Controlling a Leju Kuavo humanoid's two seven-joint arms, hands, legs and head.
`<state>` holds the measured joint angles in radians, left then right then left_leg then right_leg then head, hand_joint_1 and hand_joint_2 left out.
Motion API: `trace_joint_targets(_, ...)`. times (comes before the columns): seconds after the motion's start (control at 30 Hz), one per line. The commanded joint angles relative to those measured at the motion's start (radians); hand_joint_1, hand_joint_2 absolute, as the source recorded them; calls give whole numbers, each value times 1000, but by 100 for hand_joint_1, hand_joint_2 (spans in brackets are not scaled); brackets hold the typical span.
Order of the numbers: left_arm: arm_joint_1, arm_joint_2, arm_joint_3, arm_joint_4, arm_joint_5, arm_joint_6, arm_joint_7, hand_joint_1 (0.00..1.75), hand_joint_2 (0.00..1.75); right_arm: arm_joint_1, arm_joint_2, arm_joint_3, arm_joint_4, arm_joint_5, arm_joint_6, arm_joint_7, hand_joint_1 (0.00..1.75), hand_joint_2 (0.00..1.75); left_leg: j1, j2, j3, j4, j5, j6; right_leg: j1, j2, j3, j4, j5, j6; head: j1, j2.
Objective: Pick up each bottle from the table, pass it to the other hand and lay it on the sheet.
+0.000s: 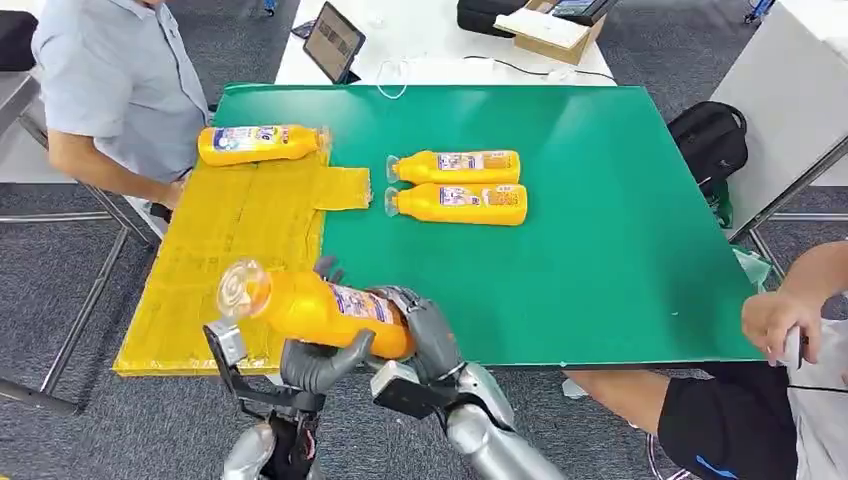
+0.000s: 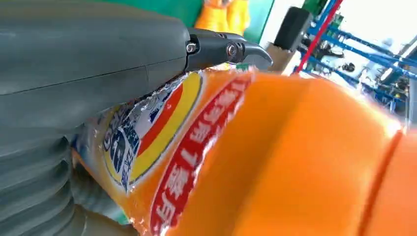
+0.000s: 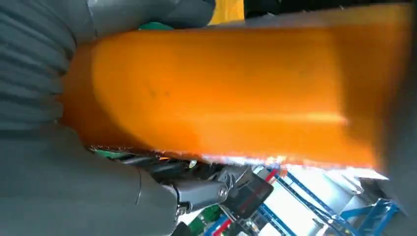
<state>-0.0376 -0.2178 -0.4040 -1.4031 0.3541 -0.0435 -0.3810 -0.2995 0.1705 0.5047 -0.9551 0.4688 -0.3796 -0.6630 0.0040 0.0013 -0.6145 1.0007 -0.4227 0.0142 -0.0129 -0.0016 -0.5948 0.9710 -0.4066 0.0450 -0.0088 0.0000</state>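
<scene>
1. Handover under way: both hands are clamped on the orange plastic bottle with the printed label [image 1: 320, 308] at the near table edge, left hand [image 1: 318, 362] underneath, right hand [image 1: 425, 325] round its base.
2. Next, I'd say, one hand must let go.
3. Beyond lies the yellow cardboard sheet [image 1: 230, 260], one orange bottle [image 1: 258, 143] at its far end.
4. Two more orange bottles [image 1: 458, 185] wait on the green table [image 1: 620, 230].

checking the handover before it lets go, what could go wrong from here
1. Both the left hand and the right hand grip the held bottle in mid-air at the table edge. If the right hand releases before the left grip is firm, it could drop to the floor.
2. One bottle already lies at the far end of the sheet; a round bottle laid down may roll, perhaps off the sheet.
</scene>
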Motion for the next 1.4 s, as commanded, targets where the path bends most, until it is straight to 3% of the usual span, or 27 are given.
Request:
trace_joint_targets(0.03,-79,31,-61,86,53,-52,41,0,175,-109,26,82,254,37,-69,-3,157,175,0,-1,6,-1,-2,-1,1,-1,6,-1,-2,-2,0,0)
trace_joint_targets(0.1,-79,31,-61,95,75,-60,59,0,175,-117,33,98,268,60,-98,6,154,175,0,-1,6,-1,-2,-1,0,-1,6,0,-2,-2,0,0)
trace_joint_targets(0.13,-80,31,-59,99,81,-61,61,9,175,-120,37,101,271,60,-98,8,154,175,0,-1,5,-1,-2,-1,0,-1,6,0,-2,-2,0,0)
trace_joint_targets(0.17,-83,28,-53,104,93,-63,62,136,175,-125,41,108,277,62,-98,6,147,175,0,0,3,-1,-1,-1,0,0,3,0,-1,-1,0,0)
trace_joint_targets(0.23,-92,19,-35,117,147,-80,77,175,175,-140,47,127,297,82,-118,12,134,175,0,0,4,-1,-1,-1,0,0,4,0,-1,-2,0,0)
trace_joint_targets(0.27,-98,20,-28,120,158,-81,81,175,175,-145,50,132,308,86,-126,14,113,175,0,-1,6,0,-2,-1,0,-1,6,0,-2,-2,0,0)
trace_joint_targets(0.3,-102,14,-13,120,168,-67,76,175,175,-146,53,141,320,90,-139,15,51,175,0,0,4,0,-1,-1,1,0,3,0,-1,-2,0,0)
trace_joint_targets(0.33,-105,12,-6,118,174,-60,77,175,175,-145,54,146,323,90,-138,14,2,175,0,0,2,0,-1,-1,1,0,2,0,-1,-1,0,0)
trace_joint_targets(0.5,-113,15,26,101,186,-42,66,175,175,-130,52,156,315,98,-167,18,0,175,0,-1,2,0,-1,-1,1,-1,1,0,-1,-1,0,0)
trace_joint_targets(0.53,-117,14,33,105,187,-36,64,175,175,-127,48,159,308,105,-194,17,0,0,0,0,5,0,-2,-1,1,0,4,0,-2,-2,0,0)
trace_joint_targets(0.63,-158,26,66,150,169,12,45,175,175,-84,27,103,229,178,-319,-33,0,0,0,-2,3,0,-1,-1,0,-2,3,0,-2,-1,0,0)
trace_joint_targets(0.7,-198,35,95,198,151,56,32,175,175,3,21,-29,53,358,-319,-35,0,0,1,-3,4,-1,-1,-1,1,-3,5,-1,-2,-2,0,0)
trace_joint_targets(0.87,-198,35,95,198,151,56,32,175,175,3,21,-29,53,358,-319,-35,0,0,0,-2,1,0,0,-1,0,-2,1,0,-1,-1,0,0)
trace_joint_targets(0.97,-251,51,150,264,138,128,12,175,175,94,10,-103,-123,455,-319,-35,0,0,0,-3,2,-1,0,-1,0,-3,2,0,-1,-1,0,0)
trace_joint_targets(1.07,-325,73,197,338,69,229,-22,175,175,147,4,-140,-234,467,-319,-35,0,0,0,-4,3,0,-1,-1,0,-3,4,0,-2,-2,0,0)
trace_joint_targets(1.2,-341,81,215,357,50,244,-37,175,175,169,1,-145,-259,459,-319,-35,0,0,0,-3,2,0,-1,-1,0,-3,2,0,-2,-2,0,0)
trace_joint_targets(1.3,-379,120,216,410,-206,486,-133,175,175,235,-7,-147,-397,442,-319,-35,0,0,0,-3,2,0,-1,-1,0,-2,2,0,-2,-1,0,0)
trace_joint_targets(1.4,-415,135,238,466,-369,528,-124,175,175,282,-3,-145,-530,421,-319,-35,0,0,0,-2,3,0,-2,-1,0,-2,3,1,-3,-2,0,0)
